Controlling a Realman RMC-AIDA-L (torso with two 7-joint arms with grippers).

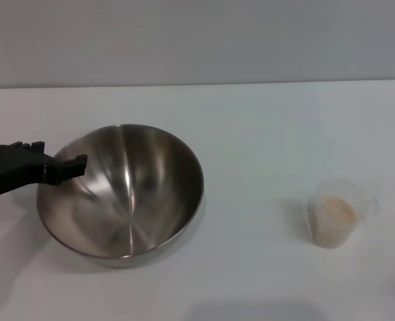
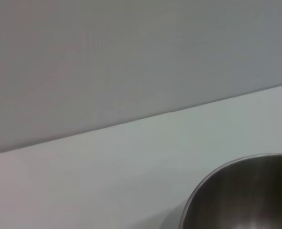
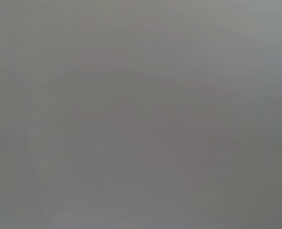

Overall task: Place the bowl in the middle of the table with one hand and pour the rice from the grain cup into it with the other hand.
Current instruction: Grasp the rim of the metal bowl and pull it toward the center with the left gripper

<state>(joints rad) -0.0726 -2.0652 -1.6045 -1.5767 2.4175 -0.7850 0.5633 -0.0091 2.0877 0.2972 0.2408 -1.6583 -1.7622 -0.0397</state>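
Note:
The steel bowl (image 1: 127, 194) sits left of the middle of the white table (image 1: 264, 134). My left gripper (image 1: 67, 167) reaches in from the left, and its black finger (image 1: 73, 165) lies across the bowl's left rim, the gripper wide open. The bowl's rim also shows in the left wrist view (image 2: 241, 191). The clear grain cup (image 1: 336, 212) stands upright at the right, well apart from the bowl, with pale beige rice (image 1: 336, 210) inside it. My right gripper is out of view, and the right wrist view shows only plain grey.
A grey wall (image 1: 197, 40) runs along the table's far edge. Bare tabletop lies between the bowl and the cup.

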